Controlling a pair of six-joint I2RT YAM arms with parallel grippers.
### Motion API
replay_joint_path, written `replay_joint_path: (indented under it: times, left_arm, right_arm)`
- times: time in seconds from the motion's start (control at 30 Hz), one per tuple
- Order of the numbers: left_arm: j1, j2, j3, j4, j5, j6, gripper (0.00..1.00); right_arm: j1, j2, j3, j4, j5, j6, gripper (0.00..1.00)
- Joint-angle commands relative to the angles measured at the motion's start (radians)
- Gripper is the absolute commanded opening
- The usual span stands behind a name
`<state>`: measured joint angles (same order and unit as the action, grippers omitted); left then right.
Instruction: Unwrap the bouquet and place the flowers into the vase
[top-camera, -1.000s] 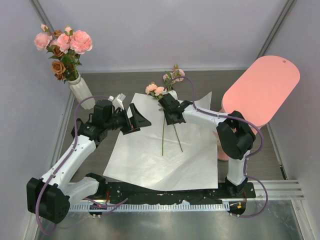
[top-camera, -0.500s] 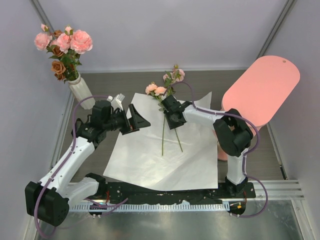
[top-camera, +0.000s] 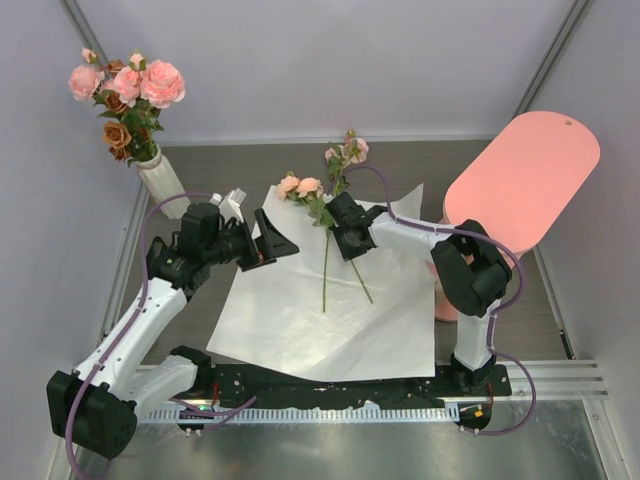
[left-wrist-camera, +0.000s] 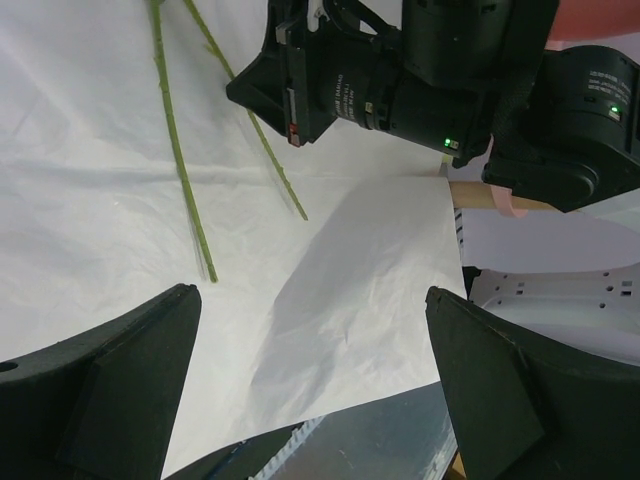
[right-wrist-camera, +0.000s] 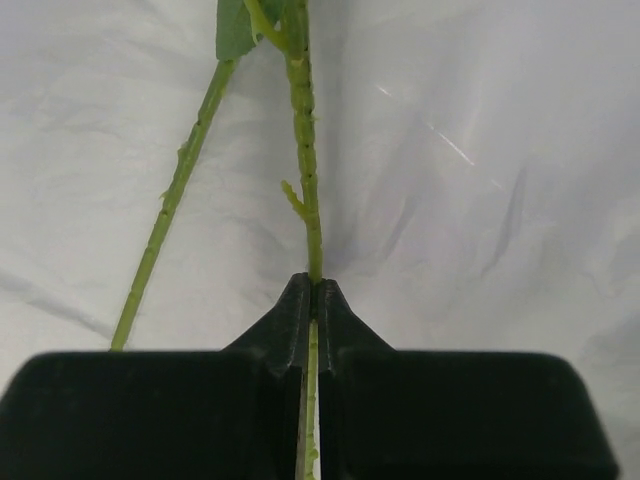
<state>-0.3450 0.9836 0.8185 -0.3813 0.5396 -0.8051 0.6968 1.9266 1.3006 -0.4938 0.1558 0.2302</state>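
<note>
Far left corner: narrow white ribbed vase (top-camera: 163, 183) upright, packed with pink and rust-brown roses (top-camera: 127, 90). Moving right: left gripper (top-camera: 266, 234) hovering over left edge of flat white paper sheet (top-camera: 290, 320), jaws spread wide, nothing between them. Mid-sheet: two pink flowers on long green stems (top-camera: 299, 186), heads toward far side. Right gripper (top-camera: 342, 238) low over sheet, fingers pressed together, pinching one thin green stem (right-wrist-camera: 304, 170); other stem lies free just beside it. Far right: big pink oval stand (top-camera: 525, 175), well apart.
</note>
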Motion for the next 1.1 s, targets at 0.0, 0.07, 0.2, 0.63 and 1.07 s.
replay_joint_path:
  times: [0.0,0.07,0.2,0.63,1.07]
  left_arm:
    - [0.001,-0.003,0.042,0.002,-0.004,-0.012,0.99]
    - [0.001,0.001,0.047,0.012,-0.004,-0.028,0.99]
    - [0.001,0.001,0.047,0.045,-0.013,-0.071,0.98]
    - [-0.002,-0.031,0.041,0.312,-0.124,-0.256,0.76]
    - [-0.049,-0.019,0.097,0.34,-0.257,-0.279,0.6]
  right_arm:
    - [0.01,-0.155,0.002,0.018,0.039,-0.026,0.01]
    - [0.013,-0.219,0.006,0.02,0.051,-0.025,0.01]
    - [0.023,-0.313,0.0,0.04,0.039,-0.028,0.01]
    - [0.078,-0.644,-0.237,0.328,-0.36,-0.009,0.01]
    - [0.184,-0.805,-0.386,0.426,-0.404,-0.017,0.01]
